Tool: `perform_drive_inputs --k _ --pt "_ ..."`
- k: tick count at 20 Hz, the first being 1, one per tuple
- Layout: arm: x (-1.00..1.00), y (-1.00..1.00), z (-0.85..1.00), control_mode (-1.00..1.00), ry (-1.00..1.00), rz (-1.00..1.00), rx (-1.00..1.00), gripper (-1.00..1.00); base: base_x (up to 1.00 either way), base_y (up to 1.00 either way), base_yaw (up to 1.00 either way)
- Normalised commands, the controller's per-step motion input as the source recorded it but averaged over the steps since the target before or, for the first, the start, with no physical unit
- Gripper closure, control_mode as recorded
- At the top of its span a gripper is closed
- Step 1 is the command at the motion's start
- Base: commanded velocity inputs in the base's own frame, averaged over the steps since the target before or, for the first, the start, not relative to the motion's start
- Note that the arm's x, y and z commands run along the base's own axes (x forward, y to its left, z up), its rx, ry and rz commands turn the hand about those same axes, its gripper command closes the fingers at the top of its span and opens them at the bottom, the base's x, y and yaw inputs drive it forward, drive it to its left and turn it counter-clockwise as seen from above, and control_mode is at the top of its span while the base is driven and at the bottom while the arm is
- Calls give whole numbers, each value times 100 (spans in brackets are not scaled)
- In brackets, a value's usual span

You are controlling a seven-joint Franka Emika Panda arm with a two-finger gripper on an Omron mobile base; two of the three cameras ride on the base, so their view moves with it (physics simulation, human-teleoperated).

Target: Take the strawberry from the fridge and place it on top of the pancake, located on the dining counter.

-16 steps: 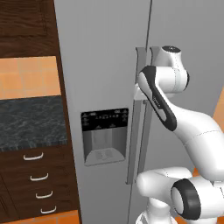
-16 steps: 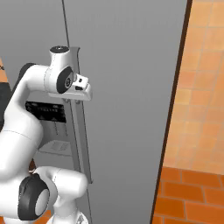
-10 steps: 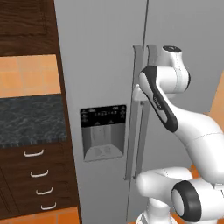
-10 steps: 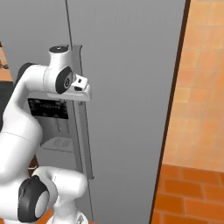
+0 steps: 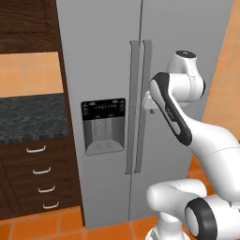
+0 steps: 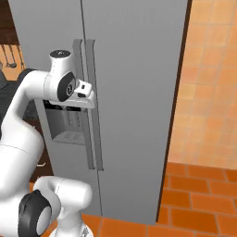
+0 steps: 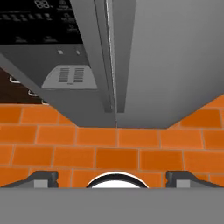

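The gripper [image 7: 112,177] is held wide open, empty — the fridge [image 7: 175,57] handles [image 7: 111,65] run lengthwise dead ahead.

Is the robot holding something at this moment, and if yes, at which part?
Nothing is held. The gripper has its jaws wide open with only floor between them, close in front of the closed fridge near its door handles.

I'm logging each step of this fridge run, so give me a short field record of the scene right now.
fridge: both doors closed
handles: two long vertical bars, side by side at the door seam
dispenser: black panel in the left door
tool: open, holding nothing, near the handles, pointing down at the floor
floor: orange tiles
strawberry: not visible behind the closed doors
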Motion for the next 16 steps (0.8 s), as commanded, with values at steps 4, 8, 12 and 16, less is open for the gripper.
perform_drive_inputs --k 4,8,12,16 --pt "0 0 0 100 0 0 0 -100 -35 0 -6" --pt "0 0 0 100 0 0 0 -100 -24 0 -5" --pt "0 0 0 100 0 0 0 -100 6 1 0" --pt "59 0 -8 -100 -23 1 -4 -100 9 0 1"
